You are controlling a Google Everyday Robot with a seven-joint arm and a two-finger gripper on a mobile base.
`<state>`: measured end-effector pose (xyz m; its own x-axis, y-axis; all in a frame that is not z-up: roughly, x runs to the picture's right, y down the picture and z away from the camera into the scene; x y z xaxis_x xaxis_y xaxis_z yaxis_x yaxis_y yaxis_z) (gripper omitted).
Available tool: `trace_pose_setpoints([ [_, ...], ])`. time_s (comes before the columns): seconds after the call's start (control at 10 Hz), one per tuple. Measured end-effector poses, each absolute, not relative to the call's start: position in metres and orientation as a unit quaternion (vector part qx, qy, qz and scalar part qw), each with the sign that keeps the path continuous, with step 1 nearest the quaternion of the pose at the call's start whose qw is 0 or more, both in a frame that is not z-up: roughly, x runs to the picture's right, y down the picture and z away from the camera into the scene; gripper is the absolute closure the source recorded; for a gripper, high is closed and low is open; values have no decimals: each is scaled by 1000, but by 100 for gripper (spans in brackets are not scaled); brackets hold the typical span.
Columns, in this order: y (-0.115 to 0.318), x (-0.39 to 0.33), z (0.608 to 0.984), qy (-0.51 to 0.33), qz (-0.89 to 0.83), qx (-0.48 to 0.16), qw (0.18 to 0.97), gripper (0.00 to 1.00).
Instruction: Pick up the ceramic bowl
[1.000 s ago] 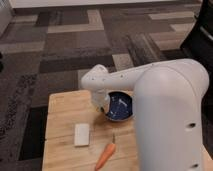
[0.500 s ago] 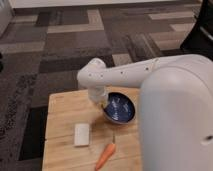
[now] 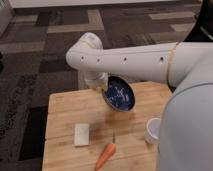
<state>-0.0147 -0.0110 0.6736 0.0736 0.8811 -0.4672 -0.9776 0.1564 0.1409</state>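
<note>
Carrot point(image 3: 105, 156) is seen lying closest, at the near edge of the wooden counter point(image 3: 65, 107), its thin end pointing toward that edge. Just beyond it and to the left, a flat white block point(image 3: 81, 134) lies on the wood, apart from the carrot. Toward the near right corner a small white cup point(image 3: 153, 130) stands upright, partly covered by the robot's white body. Farther back, near the middle of the far edge, the ceramic bowl point(image 3: 119, 93) is held up off the counter and tipped steeply, so that its dark blue flecked inside faces the viewer and its brownish rim is seen as an oval. The end effector point(image 3: 103, 86) is closed on the bowl's upper left rim, below the bend of the white arm point(image 3: 135, 60), which reaches in from the right. Beyond the far edge, patterned grey carpet point(image 3: 45, 45) is seen.
</note>
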Motion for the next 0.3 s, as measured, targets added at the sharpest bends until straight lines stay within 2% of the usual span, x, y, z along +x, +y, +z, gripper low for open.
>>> trace_pose_setpoints([
  [0.3,-11,-14,674,230,641,-105,725,100],
])
